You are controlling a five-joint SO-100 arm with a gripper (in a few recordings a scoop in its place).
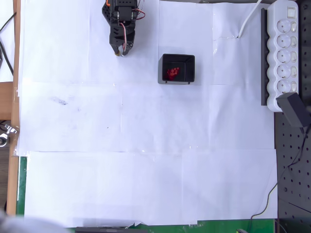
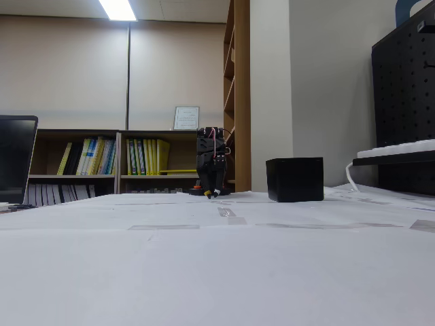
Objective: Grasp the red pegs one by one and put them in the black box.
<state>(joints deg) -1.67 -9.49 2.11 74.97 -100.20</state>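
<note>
The black box (image 1: 178, 69) stands on the white paper at the upper middle of the overhead view, with a cluster of red pegs (image 1: 173, 73) lying inside it on its floor. From the low fixed view the black box (image 2: 294, 178) shows as a dark block and its inside is hidden. My gripper (image 1: 120, 50) hangs folded at the top of the overhead view, left of the box and apart from it, fingers pointing down at the paper. In the fixed view the gripper (image 2: 211, 193) sits low near the table. The jaws look shut with nothing between them.
A white power strip (image 1: 283, 53) on a black rail lies at the right edge, with a black adapter (image 1: 294, 110) plugged in below it. A black pegboard (image 1: 293, 184) fills the lower right. White paper sheets (image 1: 146, 145) cover the table.
</note>
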